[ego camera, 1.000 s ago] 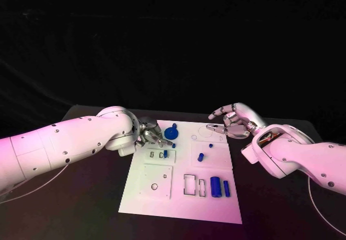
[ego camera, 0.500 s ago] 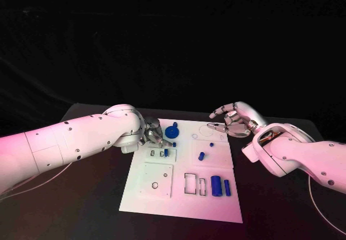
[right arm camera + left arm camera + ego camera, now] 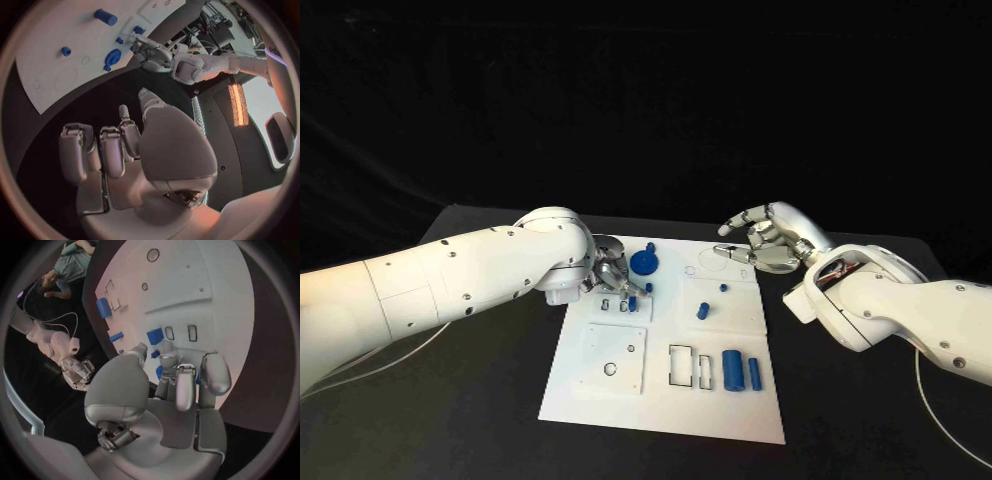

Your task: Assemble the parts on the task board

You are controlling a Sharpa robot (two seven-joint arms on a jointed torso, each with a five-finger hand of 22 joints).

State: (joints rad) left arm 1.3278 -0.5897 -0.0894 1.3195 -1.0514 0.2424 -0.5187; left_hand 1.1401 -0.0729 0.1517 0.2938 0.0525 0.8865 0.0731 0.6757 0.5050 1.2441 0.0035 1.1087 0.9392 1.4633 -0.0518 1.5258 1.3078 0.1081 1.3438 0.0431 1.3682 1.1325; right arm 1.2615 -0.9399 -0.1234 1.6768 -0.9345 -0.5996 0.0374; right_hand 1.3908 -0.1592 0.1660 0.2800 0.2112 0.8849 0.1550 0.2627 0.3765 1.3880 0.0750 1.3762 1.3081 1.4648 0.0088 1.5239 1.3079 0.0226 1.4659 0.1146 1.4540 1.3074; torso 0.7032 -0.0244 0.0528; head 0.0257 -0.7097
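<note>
White board (image 3: 625,400) flat on the black table (image 3: 488,400), blue parts spread over it. Left hand (image 3: 609,273) low over the far left corner, fingertips at a small blue part (image 3: 632,305); hold cannot be told. Right hand (image 3: 764,240) raised beside the far right corner, fingers curled, holding nothing.

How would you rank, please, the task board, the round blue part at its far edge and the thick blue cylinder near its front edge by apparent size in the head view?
1. task board
2. round blue part
3. thick blue cylinder

The last two look close, and the cylinder lies nearer the camera, so their order is unsure.
</note>
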